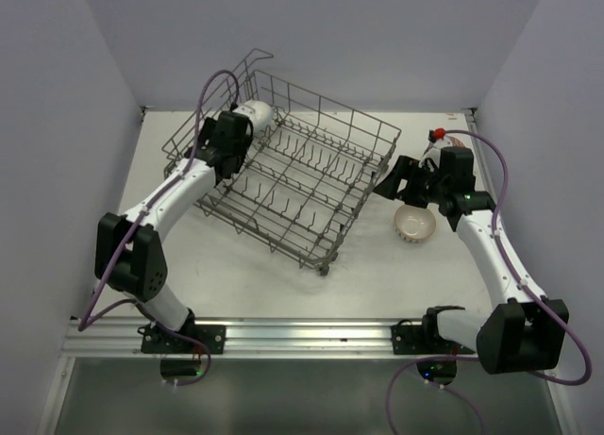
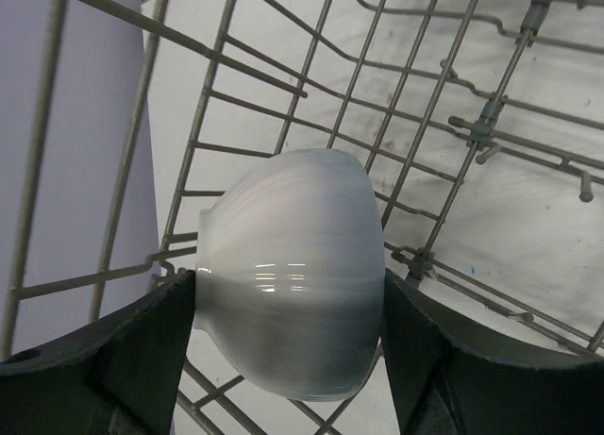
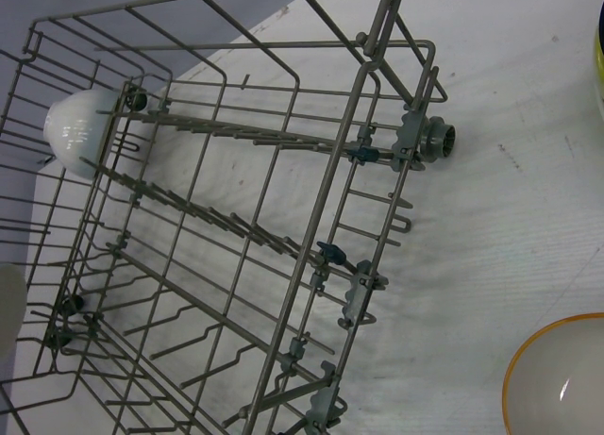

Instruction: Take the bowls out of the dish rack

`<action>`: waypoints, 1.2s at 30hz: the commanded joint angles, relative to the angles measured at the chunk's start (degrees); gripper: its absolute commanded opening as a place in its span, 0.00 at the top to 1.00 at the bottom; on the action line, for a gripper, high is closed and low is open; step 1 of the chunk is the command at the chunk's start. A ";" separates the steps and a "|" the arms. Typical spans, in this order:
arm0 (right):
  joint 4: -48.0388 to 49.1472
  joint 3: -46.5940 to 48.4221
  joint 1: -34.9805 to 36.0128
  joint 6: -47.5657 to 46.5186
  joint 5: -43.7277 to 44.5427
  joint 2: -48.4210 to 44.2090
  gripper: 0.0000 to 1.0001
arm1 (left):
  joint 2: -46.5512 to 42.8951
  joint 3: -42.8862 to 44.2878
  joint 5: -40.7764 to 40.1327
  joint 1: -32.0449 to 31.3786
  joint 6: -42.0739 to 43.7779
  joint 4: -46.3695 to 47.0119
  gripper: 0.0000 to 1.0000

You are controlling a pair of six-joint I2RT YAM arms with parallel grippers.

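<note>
Left gripper [image 2: 288, 298] fingers clamped on plain white bowl [image 2: 288, 265], held between them at dish rack [image 1: 311, 199] corner. Rounded outside faces wrist camera, mouth unseen. Right gripper [image 1: 389, 182]: fingers open, orange-rimmed bowl [image 1: 413, 224] just beside.

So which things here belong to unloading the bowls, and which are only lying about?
Job: dish rack, white bowl in left gripper, orange-rimmed bowl on table.
Lying about: purple cables, metal rail.
</note>
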 commanded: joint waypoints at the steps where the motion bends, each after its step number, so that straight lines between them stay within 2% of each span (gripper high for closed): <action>1: 2.32 -0.14 -0.23 0.02 -0.58 -1.43 0.23 | -4.34 5.84 -1.33 -0.89 -3.23 -0.48 0.93; 9: 2.76 -0.05 -0.23 0.11 0.03 -1.52 0.23 | -7.42 11.73 5.25 -1.33 -8.15 -2.06 0.96; 16: 3.99 0.48 -0.15 0.98 -1.37 -2.22 0.23 | -10.41 14.72 22.01 -1.33 -15.36 -1.10 0.99; 21: 7.41 -0.31 0.29 3.45 -1.73 -4.24 0.23 | -13.30 13.94 28.54 -1.42 -19.22 0.92 0.98; 24: 1.64 3.61 1.87 2.14 4.49 -6.09 0.24 | -15.50 11.39 33.55 -1.33 -22.57 4.33 0.98; 26: 1.35 4.78 3.62 1.08 6.18 -7.84 0.24 | -16.21 8.41 39.34 -1.25 -24.67 6.45 0.98; 31: 7.33 6.45 8.63 3.71 2.84 -4.26 0.24 | -17.44 0.93 55.49 0.86 -33.81 17.26 0.97; 36: 14.18 8.73 16.90 5.91 4.51 0.48 0.25 | -18.32 -5.91 65.54 4.29 -41.98 25.68 0.97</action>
